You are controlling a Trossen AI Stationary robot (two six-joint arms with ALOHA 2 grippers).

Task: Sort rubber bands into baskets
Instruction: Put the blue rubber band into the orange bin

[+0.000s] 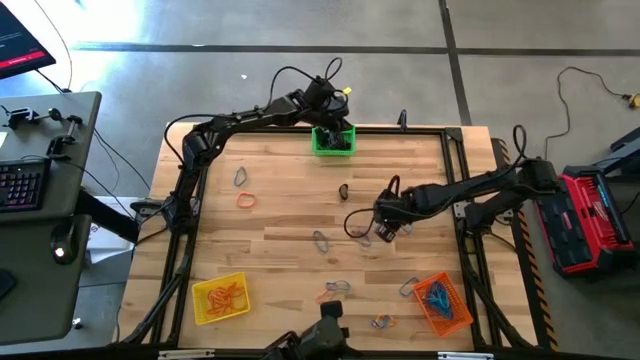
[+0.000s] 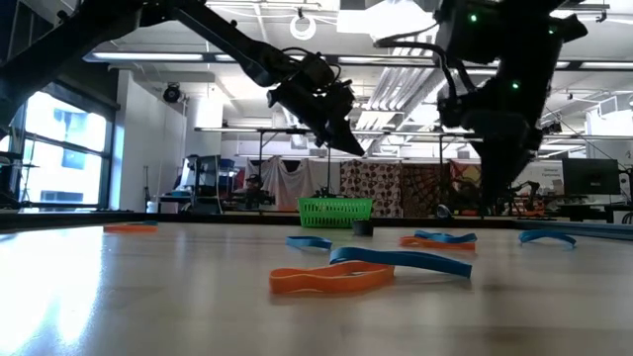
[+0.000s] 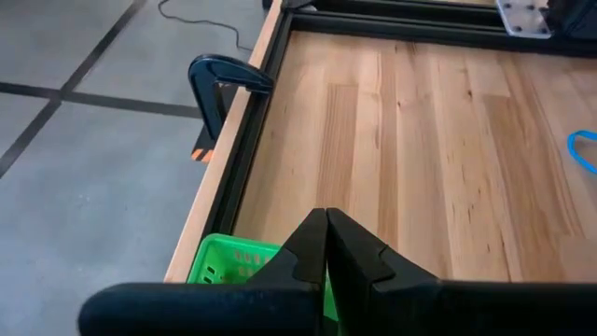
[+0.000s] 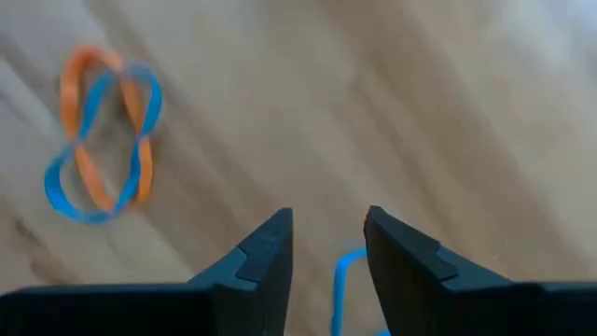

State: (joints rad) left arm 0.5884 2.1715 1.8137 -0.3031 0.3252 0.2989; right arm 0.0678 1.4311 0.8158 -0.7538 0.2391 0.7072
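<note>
I am looking down on a light wooden surface [image 1: 300, 215] with a black frame round it. My left gripper [image 3: 326, 245] hangs over the green basket [image 1: 333, 141] at the far edge, and its jaws are clenched tight with nothing I can see between them. My right gripper [image 4: 328, 245] is low over the middle of the surface, its jaws parted, with a blue rubber band [image 4: 347, 280] lying between them.

The yellow basket [image 1: 221, 298] sits at the near left with orange bands in it. The orange basket [image 1: 443, 304] sits at the near right with blue bands in it. More loose bands lie scattered on the wood, like an orange rubber band [image 1: 246, 201] on the left.

The floor [image 1: 150, 70] is grey. A keyboard [image 1: 22, 186] sits on a desk to the left. A red toolbox [image 1: 588, 220] is on the right. Behind the surface is a big room with long ceiling lights [image 2: 148, 57].
</note>
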